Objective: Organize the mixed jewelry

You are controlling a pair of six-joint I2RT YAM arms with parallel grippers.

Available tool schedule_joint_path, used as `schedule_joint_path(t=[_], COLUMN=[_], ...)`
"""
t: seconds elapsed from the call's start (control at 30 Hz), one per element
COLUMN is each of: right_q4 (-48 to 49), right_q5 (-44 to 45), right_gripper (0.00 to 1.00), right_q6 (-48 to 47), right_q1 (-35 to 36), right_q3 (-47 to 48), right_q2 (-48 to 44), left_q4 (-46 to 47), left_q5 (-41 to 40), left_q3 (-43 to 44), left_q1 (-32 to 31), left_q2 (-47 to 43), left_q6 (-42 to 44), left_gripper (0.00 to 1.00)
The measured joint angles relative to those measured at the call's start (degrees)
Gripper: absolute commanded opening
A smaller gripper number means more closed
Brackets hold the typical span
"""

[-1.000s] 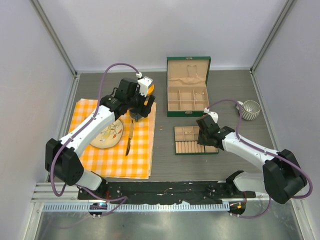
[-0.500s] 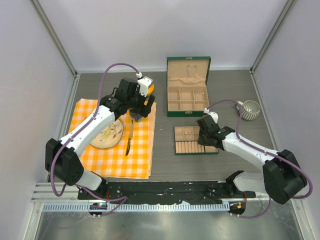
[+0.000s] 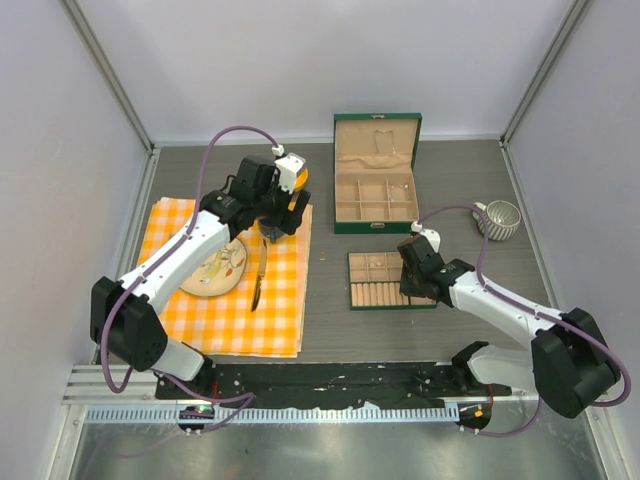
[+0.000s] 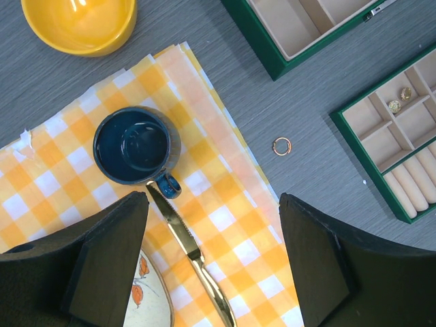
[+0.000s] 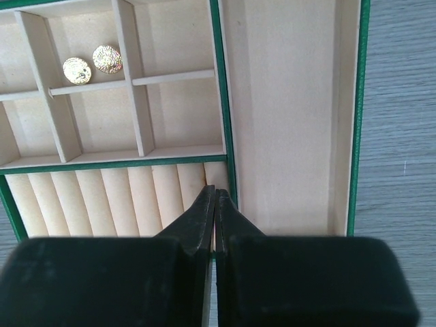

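Jaws of right gripper (image 5: pixel 215 194) pressed together, left gripper's (image 4: pixel 210 204) spread wide; small ring (image 4: pixel 281 146) lies flat on table (image 4: pixel 306 95).

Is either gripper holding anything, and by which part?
Nothing is held: left gripper open and empty above the checked cloth, right gripper shut on nothing visible over the tray.

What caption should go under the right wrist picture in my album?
Shut right gripper above the green tray's ring rolls, two gold studs sharing one compartment.
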Motion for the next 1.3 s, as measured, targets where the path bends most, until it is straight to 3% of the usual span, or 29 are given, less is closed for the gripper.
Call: schedule_joint_path(t=[0.4,0.73,1.17,1.3], right_q4=[0.0,-0.3,-2.1,-2.1], right_q5=[-0.7,-1.1,-0.7,0.4], right_gripper=[0.05,0.22,0.29,0.48], right_q6=[0.0,-0.9,-5.0,-8.7], right_q1=[0.0,0.0,0.0,0.0], right_q3=[0.0,0.5,9.4,14.8], right_q2=[-0.1,-0.1,1.4,2.5], left_q4=[0.0,0.2,0.2,0.2], left_q5=[0.0,0.0,1.3,4.9], left_q3=[0.0,-0.1,-0.7,-1.5], left_q1=[0.0,0.0,0.0,0.0], left_q2=[0.0,0.0,-0.5,-0.9], left_q6=[0.0,0.1,0.4,0.4], left_gripper=[0.82,0.82,0.82,0.83])
